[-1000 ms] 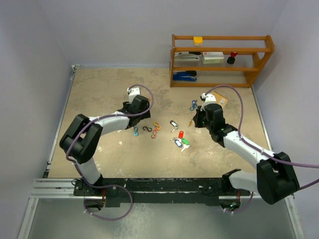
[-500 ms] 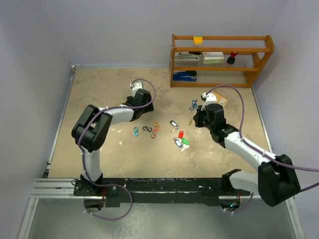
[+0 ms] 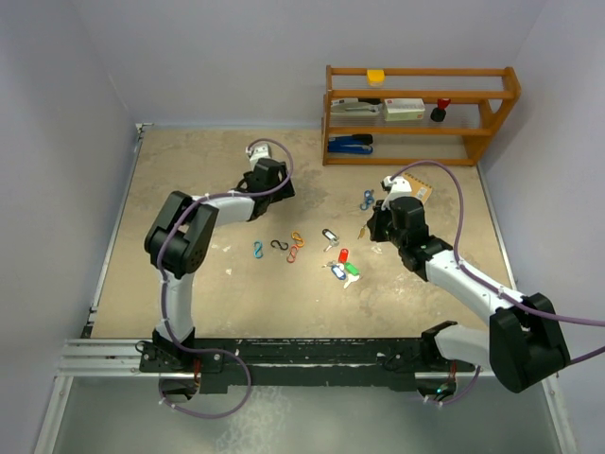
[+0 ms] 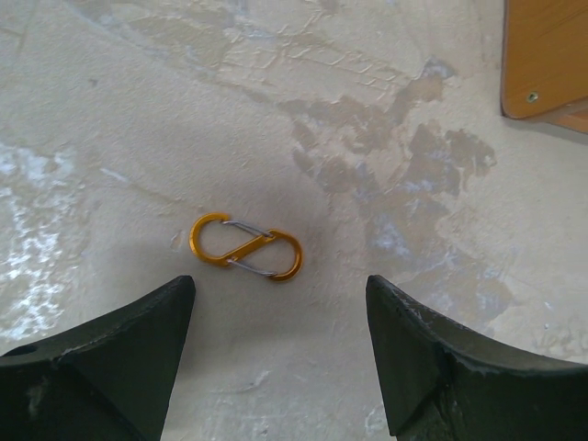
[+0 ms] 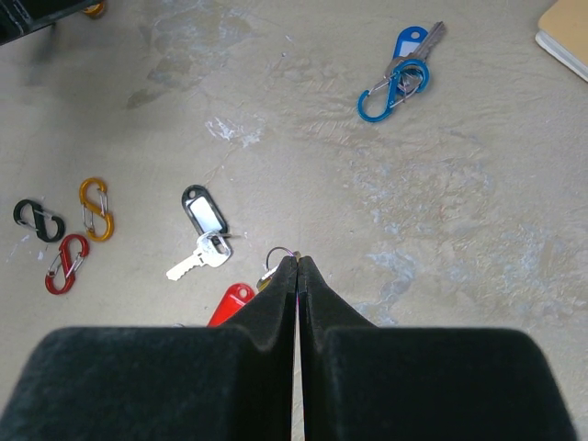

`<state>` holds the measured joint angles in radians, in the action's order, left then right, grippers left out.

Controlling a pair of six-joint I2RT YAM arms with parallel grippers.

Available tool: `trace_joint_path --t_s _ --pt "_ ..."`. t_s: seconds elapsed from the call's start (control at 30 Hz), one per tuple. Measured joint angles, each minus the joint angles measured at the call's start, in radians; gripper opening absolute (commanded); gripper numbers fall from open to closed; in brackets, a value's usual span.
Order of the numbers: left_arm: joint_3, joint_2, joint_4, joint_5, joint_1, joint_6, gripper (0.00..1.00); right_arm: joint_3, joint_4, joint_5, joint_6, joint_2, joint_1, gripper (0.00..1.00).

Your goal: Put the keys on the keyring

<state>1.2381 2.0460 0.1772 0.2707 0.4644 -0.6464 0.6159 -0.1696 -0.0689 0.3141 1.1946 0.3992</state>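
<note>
My left gripper (image 4: 280, 285) hangs open over bare table, and an orange S-shaped clip (image 4: 245, 248) lies just beyond its fingertips. From above, that gripper (image 3: 281, 185) is at the back left of the middle. My right gripper (image 5: 299, 260) is shut, with a thin wire loop (image 5: 278, 254) peeking out at its tips. Under and ahead of it lie keys with a black-and-white tag (image 5: 204, 209) and a red tag (image 5: 230, 303). The key pile (image 3: 342, 265) sits left of the right gripper (image 3: 371, 230). A blue-tagged key on a blue clip (image 5: 395, 87) lies farther back.
Black (image 5: 39, 220), red (image 5: 66, 264) and orange (image 5: 96, 209) S-clips lie left of the keys, with a teal clip (image 3: 257, 249) beyond them. A wooden shelf (image 3: 421, 113) stands at the back right, its foot (image 4: 547, 55) near the left gripper. A tan pad (image 3: 416, 192) lies behind the right gripper.
The left gripper has swung away from the row of clips toward the back of the table. The right arm has barely moved.
</note>
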Motion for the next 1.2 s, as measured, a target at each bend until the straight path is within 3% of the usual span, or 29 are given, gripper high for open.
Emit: trace_joint_path --t_s 0.8,1.2 --pt "0.129 0.105 0.042 -0.061 -0.011 0.003 0.73 0.0 0.006 0.0 0.0 0.0 0.0 0.0" --pt "0.124 0.105 0.041 -0.003 0.006 0.031 0.7 0.0 0.006 0.0 0.0 0.0 0.0 0.0"
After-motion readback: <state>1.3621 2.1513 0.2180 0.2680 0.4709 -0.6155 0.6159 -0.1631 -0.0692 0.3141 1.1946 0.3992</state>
